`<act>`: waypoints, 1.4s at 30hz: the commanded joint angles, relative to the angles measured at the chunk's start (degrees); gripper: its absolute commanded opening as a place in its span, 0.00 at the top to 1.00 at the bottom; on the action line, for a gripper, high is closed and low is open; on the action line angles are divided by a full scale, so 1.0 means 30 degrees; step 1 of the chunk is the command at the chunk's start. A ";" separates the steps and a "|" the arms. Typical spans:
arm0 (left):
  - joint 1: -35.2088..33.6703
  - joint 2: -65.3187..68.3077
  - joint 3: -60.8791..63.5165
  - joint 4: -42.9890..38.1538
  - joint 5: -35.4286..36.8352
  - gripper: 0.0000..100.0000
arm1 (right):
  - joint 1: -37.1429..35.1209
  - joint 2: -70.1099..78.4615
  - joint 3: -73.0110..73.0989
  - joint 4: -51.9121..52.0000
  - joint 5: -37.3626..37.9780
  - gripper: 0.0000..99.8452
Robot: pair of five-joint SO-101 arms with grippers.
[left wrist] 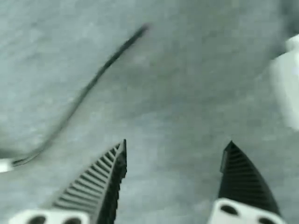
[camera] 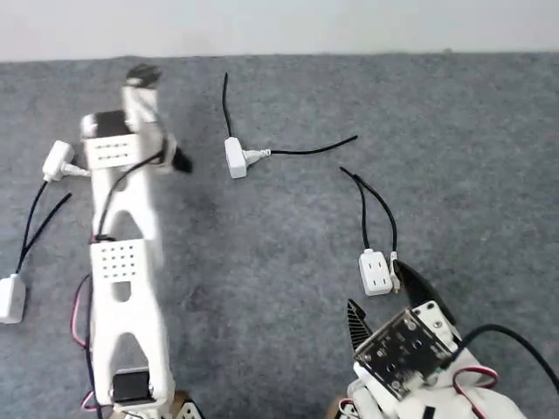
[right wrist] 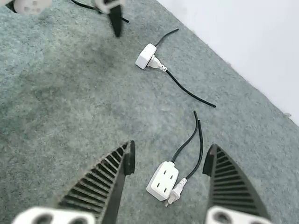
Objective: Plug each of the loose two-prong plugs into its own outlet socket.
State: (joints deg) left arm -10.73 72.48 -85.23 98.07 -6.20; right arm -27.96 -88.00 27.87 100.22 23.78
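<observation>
A white outlet socket (camera: 375, 271) lies on the grey carpet with a small two-prong plug (camera: 396, 278) loose beside it, both trailing black cords. My right gripper (camera: 389, 301) stands open just in front of them; in its wrist view the socket (right wrist: 162, 181) and plug (right wrist: 176, 191) lie between and beyond the open gripper (right wrist: 170, 151). Another white plug-and-socket piece (camera: 234, 157) with a black cord lies mid-table. My left gripper (camera: 164, 118) is open at the far left, above bare carpet, with a black cord (left wrist: 88, 88) ahead of the gripper (left wrist: 175, 147).
Two more white pieces lie left of the left arm: one with cords (camera: 58, 161) and one at the carpet's left edge (camera: 10, 298). A pale wall (camera: 279, 26) borders the far side. Open carpet (camera: 262, 288) lies between the arms.
</observation>
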 commanded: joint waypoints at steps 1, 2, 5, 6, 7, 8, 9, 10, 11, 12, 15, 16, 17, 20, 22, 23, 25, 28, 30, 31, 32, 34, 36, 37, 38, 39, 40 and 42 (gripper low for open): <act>0.1260 -0.1377 -0.0923 0.0762 0.1817 0.69 | -0.0044 0.1861 0.0147 -0.0308 0.0176 0.76; 0.1407 -0.1377 -0.0923 0.0762 0.1905 0.69 | -0.0044 0.2623 0.0147 -0.0396 0.0176 0.76; 0.2051 -0.1377 -0.0923 0.0821 0.2579 0.69 | -0.0044 0.5407 0.0059 -0.1040 0.0176 0.76; 0.2256 -0.1377 -0.0923 0.0821 0.2608 0.69 | -0.0044 0.6403 0.0029 -0.1421 0.0147 0.76; 0.2491 -0.1377 -0.0923 0.0850 0.2608 0.69 | 0.0044 0.7282 0.0029 -0.1890 -0.0088 0.76; 0.2667 -0.1377 -0.0923 0.0850 0.2608 0.69 | 0.0337 0.8132 0.0029 -0.2505 -0.0645 0.76; 0.2784 -0.1377 -0.0923 0.0879 0.2608 0.69 | 0.0718 0.9011 0.0029 -0.3121 -0.1377 0.76; 0.2901 -0.1407 -0.0894 0.0908 0.2637 0.69 | 0.1187 0.9861 0.0029 -0.3619 -0.1905 0.76; 0.2960 -0.1524 -0.0864 0.0938 0.2696 0.69 | 0.1685 1.0711 0.0029 -0.4000 -0.2227 0.76; 0.2989 -0.1641 -0.0718 0.1026 0.2725 0.69 | 0.2212 1.1560 0.0088 -0.4322 -0.2286 0.76; 0.2842 -0.3136 0.0835 0.1055 0.2725 0.69 | 0.3355 1.3905 0.0117 -0.4762 -0.2286 0.76; 0.2842 -0.3956 0.1714 0.1055 0.2725 0.69 | 0.3560 1.4608 0.0147 -0.4850 -0.2286 0.76; 0.2872 -0.4982 0.2681 0.1026 0.2725 0.69 | 0.3766 1.5253 0.0147 -0.4879 -0.2286 0.76; 0.3077 -0.8352 0.5993 0.0967 0.2872 0.69 | 0.4440 1.6659 0.0381 -0.5553 -0.2432 0.76; 0.3165 -1.0579 0.8278 0.0879 0.2901 0.69 | 0.4733 1.7216 0.0967 -0.6549 -0.2432 0.76; 0.3223 -1.1663 0.9304 0.0879 0.2901 0.69 | 0.4850 1.7480 0.1348 -0.7106 -0.2432 0.76; 0.3311 -1.3714 1.1297 0.0879 0.2872 0.69 | 0.5055 1.7919 0.2286 -0.8249 -0.2432 0.76; 0.3282 -1.6234 1.4110 0.0410 0.2872 0.69 | 0.5553 1.8418 0.3692 -0.9275 -0.2315 0.76; 0.3311 -1.7465 1.6542 -0.0615 0.2872 0.69 | 0.6198 1.8593 0.4220 -0.9480 -0.2286 0.76; 0.3311 -1.7934 1.7832 -0.1377 0.2872 0.69 | 0.6520 1.8593 0.4366 -0.9538 -0.2256 0.76; 0.3311 -1.8374 1.9179 -0.2256 0.2872 0.69 | 0.6813 1.8652 0.4425 -0.9509 -0.2256 0.76; 0.3165 -1.9253 2.1817 -0.4220 0.2872 0.69 | 0.7311 1.8623 0.4806 -0.9538 -0.2256 0.76; 0.3077 -2.0308 2.3780 -0.5597 0.2872 0.69 | 0.7429 1.8681 0.5363 -0.9949 -0.1993 0.76; 0.2930 -2.0952 2.4571 -0.6095 0.2872 0.69 | 0.7429 1.8681 0.5832 -1.0330 -0.1817 0.76; 0.2813 -2.1626 2.5363 -0.6593 0.2901 0.69 | 0.7399 1.8681 0.6330 -1.0769 -0.1729 0.76; 0.2696 -2.2300 2.6154 -0.7267 0.2930 0.69 | 0.7399 1.8681 0.6857 -1.1238 -0.1700 0.76; 0.2637 -2.2945 2.7062 -0.8029 0.2930 0.69 | 0.7399 1.8681 0.7355 -1.1648 -0.1729 0.76; 0.2432 -2.4147 2.9084 -0.9875 0.2930 0.69 | 0.7399 1.8681 0.8117 -1.2234 -0.1729 0.76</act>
State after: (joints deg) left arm -2.55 9.54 -6.29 78.02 1.80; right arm -6.51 -32.09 50.90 66.29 17.63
